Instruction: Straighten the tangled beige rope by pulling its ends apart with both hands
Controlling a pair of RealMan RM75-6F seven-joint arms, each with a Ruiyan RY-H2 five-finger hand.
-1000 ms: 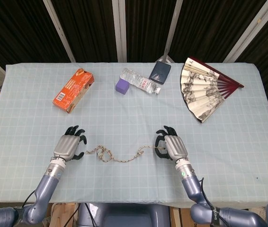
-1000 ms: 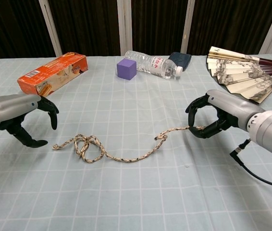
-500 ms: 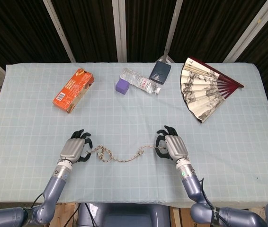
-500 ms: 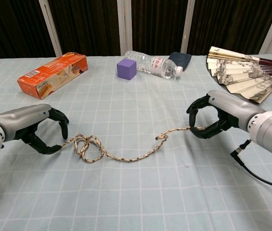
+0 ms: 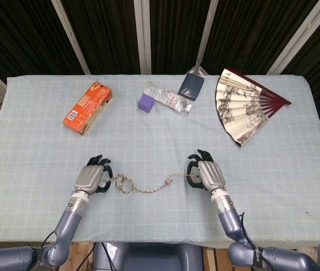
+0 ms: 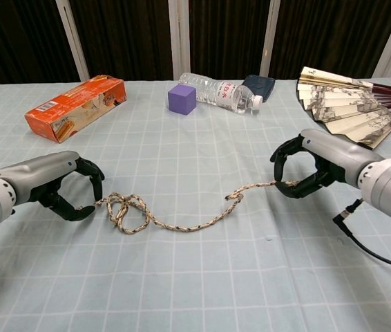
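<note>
Both hands at the ends of the beige rope, its loops not yet pulled out.

Head view: the left hand (image 5: 92,177) and right hand (image 5: 206,174) each close on an end of the rope (image 5: 143,186), which lies near the tabletop's (image 5: 35,147) front edge.
Chest view: fingers of each hand curl around a rope end; the knotted loops (image 6: 130,210) lie beside the left hand.

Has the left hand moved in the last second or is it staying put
Yes. The left hand has moved to the right, toward the looped end of the beige rope, judged against the orange box, which has not moved. Its fingers now curl around that rope end.
</note>
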